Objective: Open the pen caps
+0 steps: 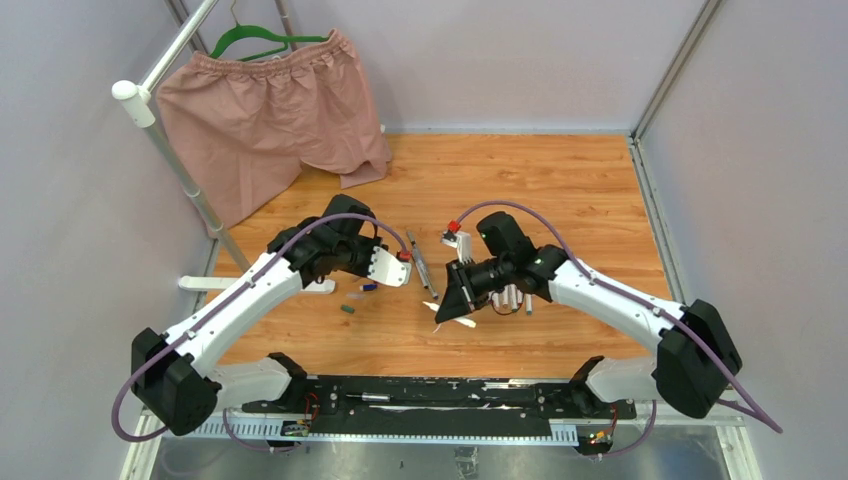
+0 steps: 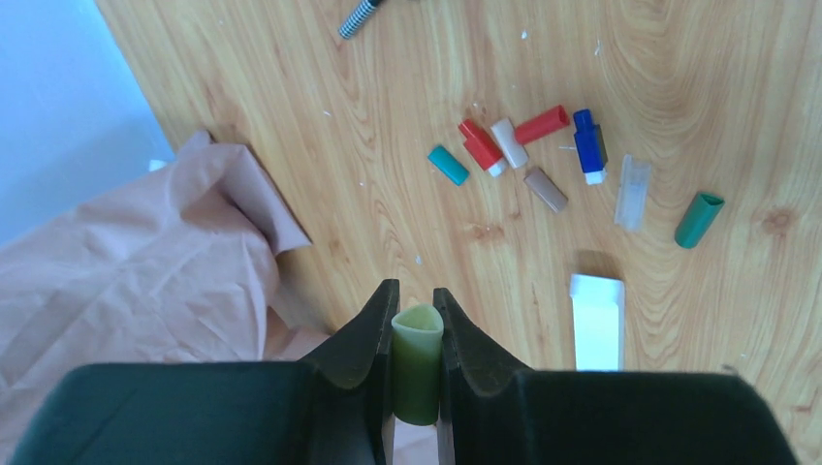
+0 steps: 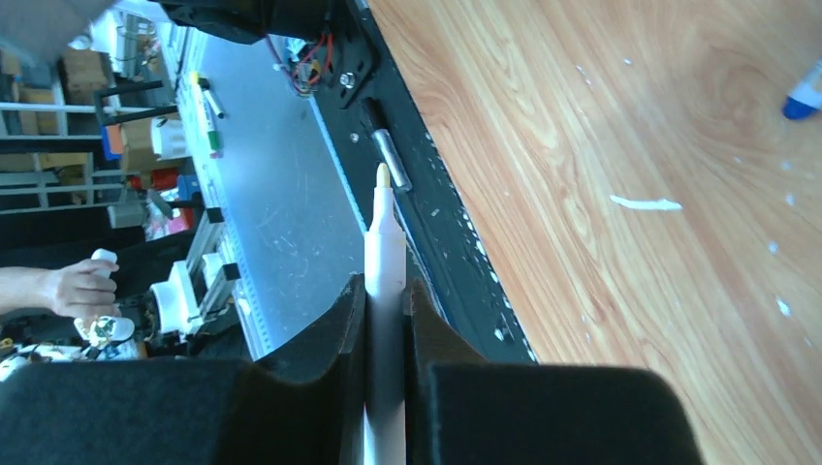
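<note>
My left gripper (image 2: pixel 415 298) is shut on a pale green pen cap (image 2: pixel 418 360) that stands upright between its jaws, open end up. Below it on the wood lie several loose pen caps: teal (image 2: pixel 448 165), red (image 2: pixel 480 147), cream (image 2: pixel 509 142), blue (image 2: pixel 588 145), brown (image 2: pixel 546 189) and dark green (image 2: pixel 699 219). My right gripper (image 3: pixel 386 291) is shut on a white pen (image 3: pixel 384 242) whose bare yellowish nib points past the table's near edge. From above, the left gripper (image 1: pixel 393 268) and right gripper (image 1: pixel 450 300) hover close together, with more pens (image 1: pixel 512 297) beside the right one.
Pink shorts (image 1: pixel 270 110) hang on a green hanger at the back left and reach down to the table behind my left arm (image 2: pixel 126 262). A white bar (image 1: pixel 200 284) lies at the left. A white block (image 2: pixel 596 322) rests near the caps. The black base rail (image 3: pixel 426 203) runs along the near edge.
</note>
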Available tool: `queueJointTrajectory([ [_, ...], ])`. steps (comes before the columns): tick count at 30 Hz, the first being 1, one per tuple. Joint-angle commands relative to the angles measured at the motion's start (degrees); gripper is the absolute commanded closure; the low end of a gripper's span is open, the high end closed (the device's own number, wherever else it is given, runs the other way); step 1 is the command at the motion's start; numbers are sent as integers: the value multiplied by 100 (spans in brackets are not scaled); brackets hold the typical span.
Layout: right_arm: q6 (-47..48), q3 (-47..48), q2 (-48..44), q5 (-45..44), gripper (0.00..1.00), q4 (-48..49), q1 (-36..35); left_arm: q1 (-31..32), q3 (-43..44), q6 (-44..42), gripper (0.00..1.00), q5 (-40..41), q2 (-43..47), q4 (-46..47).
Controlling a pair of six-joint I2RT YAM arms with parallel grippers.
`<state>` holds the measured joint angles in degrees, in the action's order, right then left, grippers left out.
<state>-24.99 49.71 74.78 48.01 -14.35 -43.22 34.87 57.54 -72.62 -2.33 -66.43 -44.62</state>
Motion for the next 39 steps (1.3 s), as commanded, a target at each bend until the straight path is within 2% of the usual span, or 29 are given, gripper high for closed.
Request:
queueJointTrajectory([
  [1,441,-152,-418,-844,100,-843,217,-73,137,189,100,224,-103,-127],
  [6,424,-87,-183,-3732,100,-780,234,-63,134,971,100,-35,-508,-181],
  [13,462,29,774,-5328,100,212,208,-67,-102,1541,100,-248,-883,-154],
  [18,449,221,1608,-5868,99,519,213,-65,-470,1878,100,-301,-1120,261],
  [25,305,58,1900,-6008,74,866,205,-63,-676,2131,100,-409,-1532,682],
  [29,340,-60,1835,-6014,67,903,207,-60,-823,2146,100,-440,-1660,959],
  [33,339,-110,1776,-6024,65,865,209,-62,-860,2201,99,-454,-1836,1131],
  [36,328,-111,1644,-6046,69,792,204,-67,-867,2250,92,-451,-1942,1231],
  [39,328,-140,1408,-6099,73,711,205,-61,-885,2293,81,-382,-2015,1326],
])
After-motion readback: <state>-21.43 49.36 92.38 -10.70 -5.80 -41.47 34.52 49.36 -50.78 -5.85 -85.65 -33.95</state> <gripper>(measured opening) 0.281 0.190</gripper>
